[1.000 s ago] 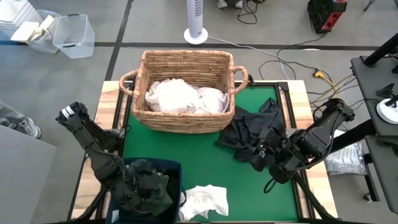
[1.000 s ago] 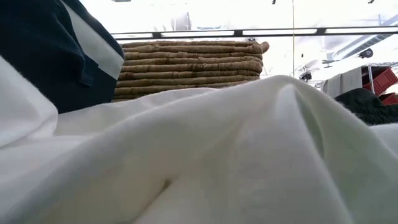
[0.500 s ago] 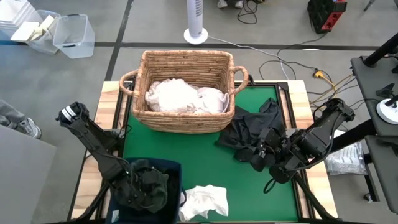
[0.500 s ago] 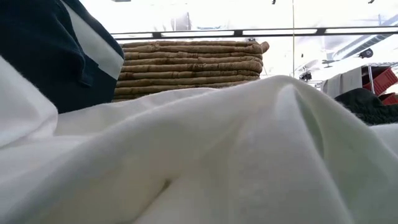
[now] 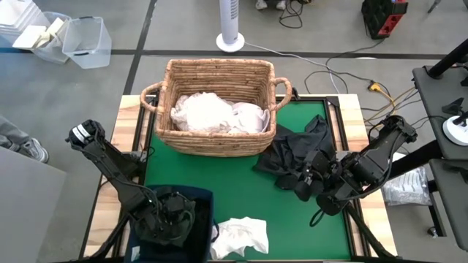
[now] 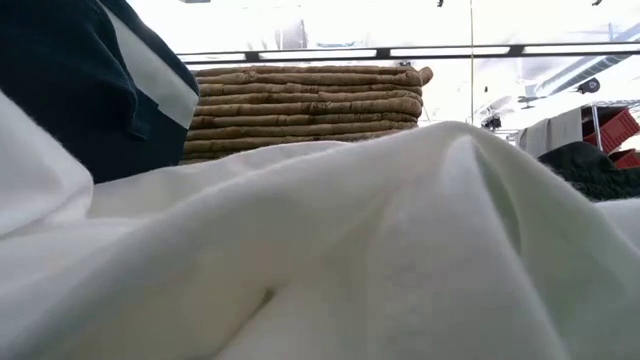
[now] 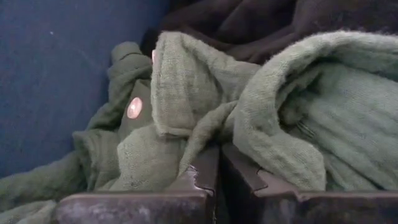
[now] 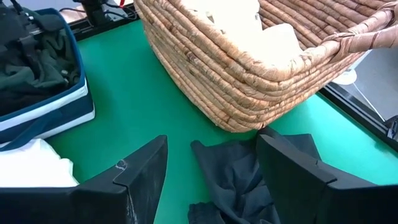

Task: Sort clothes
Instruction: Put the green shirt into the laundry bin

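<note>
From above, the wicker basket (image 5: 217,107) stands at the far side of the green table mat (image 5: 241,186) with white garments (image 5: 216,113) heaped inside it. A black garment (image 5: 296,155) lies crumpled on the mat just right of the basket, touching its near right corner, and a loose white garment (image 5: 241,235) lies at the near edge beside the navy bin (image 5: 205,199). The left gripper (image 5: 170,219) is down inside that bin, buried in a dark green garment (image 5: 178,208); the right gripper (image 5: 306,184) hovers at the near edge of the black garment. In the low view, the loose white garment (image 6: 350,250) fills about the lower two thirds of the frame, with the bin's navy wall (image 6: 70,80) rising at the left, the basket's woven side (image 6: 305,105) behind it, and a dark heap of cloth (image 6: 590,165) at the far right. The left wrist view shows the left gripper's (image 7: 219,171) two dark fingers pressed together with almost no gap, their tips against the folds of the dark green garment (image 7: 273,106), which carries a small shiny snap (image 7: 133,108) and lies against the bin's blue inner wall (image 7: 56,68); whether cloth is pinched between them I cannot tell. The right wrist view shows the right gripper (image 8: 211,171) with its fingers spread wide apart, hanging above the black garment (image 8: 233,180) on the mat, with the basket (image 8: 249,81) just beyond it and the bin (image 8: 46,112) with its dark contents off to one side.
</note>
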Motion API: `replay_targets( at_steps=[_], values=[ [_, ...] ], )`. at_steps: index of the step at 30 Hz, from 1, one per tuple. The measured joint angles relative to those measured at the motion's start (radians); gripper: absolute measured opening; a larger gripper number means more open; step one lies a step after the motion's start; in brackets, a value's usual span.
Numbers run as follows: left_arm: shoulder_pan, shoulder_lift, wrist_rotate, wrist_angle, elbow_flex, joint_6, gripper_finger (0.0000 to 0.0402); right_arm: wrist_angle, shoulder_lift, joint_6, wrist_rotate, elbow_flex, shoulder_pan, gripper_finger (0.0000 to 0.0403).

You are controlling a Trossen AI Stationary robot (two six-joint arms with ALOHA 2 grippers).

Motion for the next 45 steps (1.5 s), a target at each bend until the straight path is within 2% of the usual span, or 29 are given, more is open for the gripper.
replay_targets(
  at_steps=[9, 21, 26, 35, 40, 45],
  values=[
    [-0.001, 0.0, 0.013, -0.033, 0.084, 0.048, 0.0, 0.0, 0.0, 0.002, 0.0, 0.0, -0.002, 0.0239],
    [-0.001, 0.0, 0.007, -0.281, 0.265, 0.06, 0.0, 0.0, 0.0, -0.004, 0.0, 0.0, -0.005, 0.0239],
    [-0.001, 0.0, -0.001, -0.357, 0.339, 0.06, 0.0, -0.011, 0.0, 0.046, -0.003, 0.0, -0.011, 0.0242],
    [-0.001, -0.001, -0.007, -0.522, 0.476, 0.056, 0.0, -0.014, 0.0, 0.073, -0.115, 0.0, -0.066, 0.0233],
    [-0.001, -0.001, -0.08, -0.545, 0.548, 0.07, 0.0, -0.005, 0.0, -0.002, -0.159, 0.0, -0.078, 0.0235],
    [0.0, -0.001, -0.218, -0.549, 0.634, 0.143, 0.0, 0.055, 0.003, -0.105, -0.168, 0.0, -0.077, 0.0231]
  ],
)
